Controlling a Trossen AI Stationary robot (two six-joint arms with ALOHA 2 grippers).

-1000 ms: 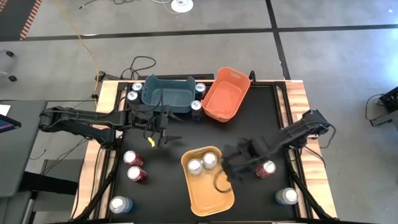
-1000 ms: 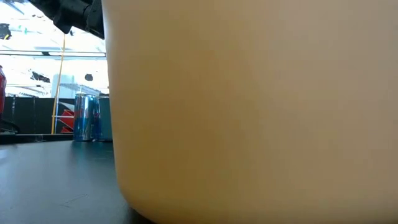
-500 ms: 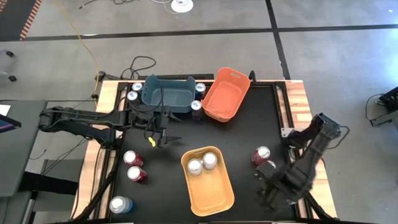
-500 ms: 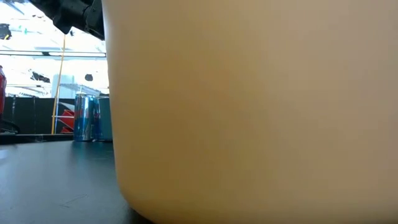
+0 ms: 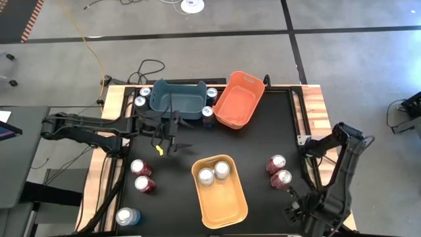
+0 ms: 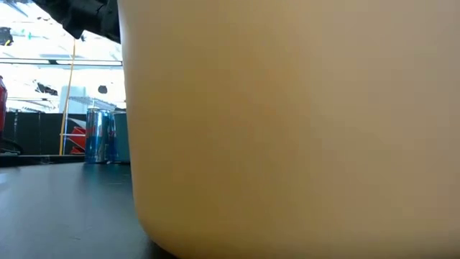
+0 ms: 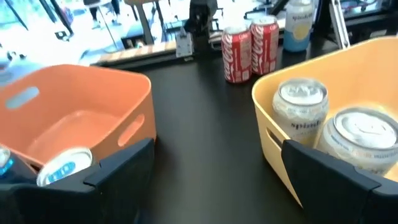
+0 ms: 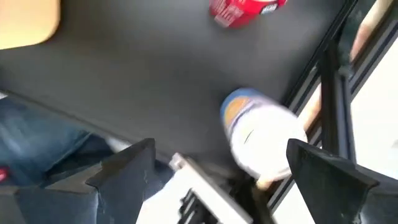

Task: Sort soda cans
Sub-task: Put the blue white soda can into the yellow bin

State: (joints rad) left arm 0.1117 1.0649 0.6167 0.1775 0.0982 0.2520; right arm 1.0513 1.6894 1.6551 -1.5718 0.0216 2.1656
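Two silver soda cans (image 5: 214,172) stand in the yellow bin (image 5: 227,209). On the black mat stand two red cans (image 5: 279,170) at the right and two red cans (image 5: 143,176) at the left. A pale can (image 5: 127,216) stands at the near left, and dark blue cans (image 5: 208,112) stand around the teal bin (image 5: 177,99). My right gripper (image 8: 217,180) is open and points down over a pale can (image 8: 261,140) at the near right corner, without touching it. My left gripper (image 7: 211,180) is open and hovers near the teal bin.
The orange bin (image 5: 240,100) stands at the far middle, beside the teal one. The yellow bin's wall (image 6: 287,129) fills most of the low view. The table's metal rail (image 8: 329,93) runs close beside the pale can under my right gripper.
My right gripper has swung from beside the yellow bin toward the table's near right corner, rolling about its own axis. It now stands over the pale can there. The second red can at the right, hidden under the arm before, now shows.
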